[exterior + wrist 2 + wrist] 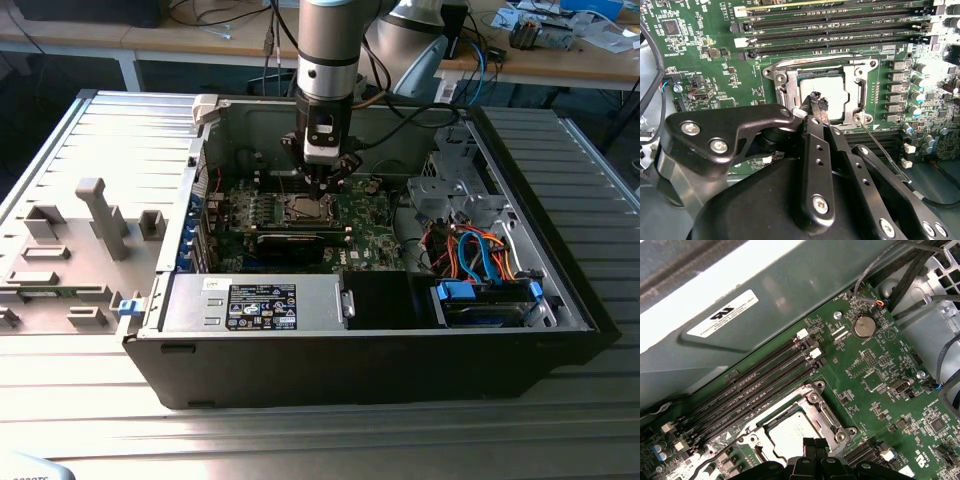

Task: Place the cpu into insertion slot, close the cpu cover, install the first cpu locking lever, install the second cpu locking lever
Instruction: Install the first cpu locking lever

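Note:
The cpu point(829, 95) lies flat in the insertion slot point(790, 107), its silver face up, and shows again in the first wrist view point(790, 436). The cpu cover point(863, 95), a silver frame with a window, lies down around the chip. A thin locking lever point(885, 150) stands out at an angle from one corner of the socket. My gripper point(819, 103) is shut with nothing between its fingers, and its tips sit at the edge of the chip. In the exterior view the gripper point(322, 185) hangs straight down over the insertion slot point(303, 207) inside the open computer case.
Long memory slots point(840, 25) run beside the socket. A black labelled power-supply box point(262, 305) sits at the case's front, and drive bays with orange and blue cables point(480, 255) are on the exterior view's right. A grey board with holders for parts lies on the exterior view's left.

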